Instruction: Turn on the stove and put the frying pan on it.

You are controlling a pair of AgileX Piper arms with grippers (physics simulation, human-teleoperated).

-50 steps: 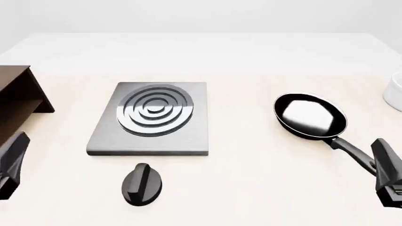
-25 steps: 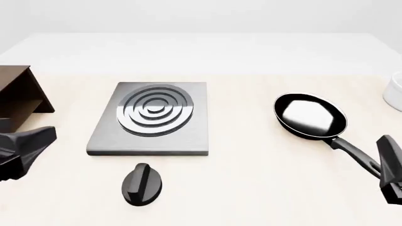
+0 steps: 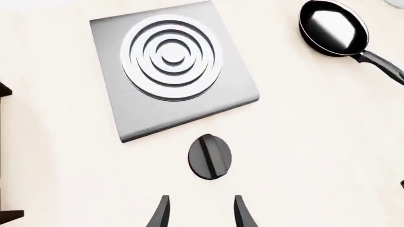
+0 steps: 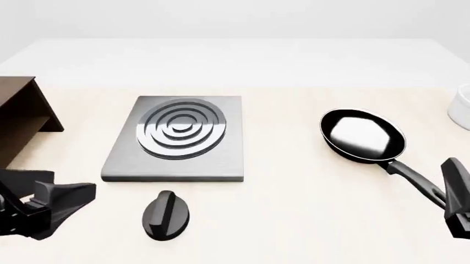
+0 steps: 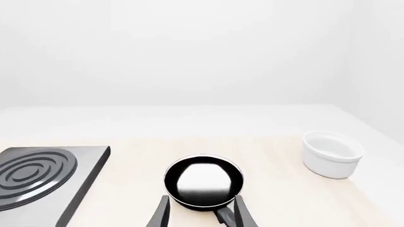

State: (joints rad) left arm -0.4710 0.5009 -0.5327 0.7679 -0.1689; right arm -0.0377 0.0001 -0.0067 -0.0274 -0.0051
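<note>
The stove's grey plate (image 4: 176, 166) with silver rings lies left of centre, and its black oval knob (image 4: 167, 215) sits in front of it. My left gripper (image 4: 79, 198) hovers left of the knob. The left wrist view shows it open (image 3: 200, 215), with the knob (image 3: 209, 156) just ahead of its fingertips and the plate (image 3: 165, 118) beyond. The frying pan (image 4: 362, 135) rests on the table at right, handle pointing toward my right gripper (image 4: 457, 190). That gripper is open (image 5: 200, 215), with the pan (image 5: 203, 182) just ahead of it and the handle reaching in between the fingers.
A brown wooden shelf (image 4: 22, 118) stands at the left edge. A white cup (image 4: 463, 107) sits at the far right, beyond the pan, also visible as the cup (image 5: 331, 153) in the right wrist view.
My left gripper has swung in from the left edge toward the knob. The right gripper has shifted only slightly. Pan, plate and knob have not moved.
</note>
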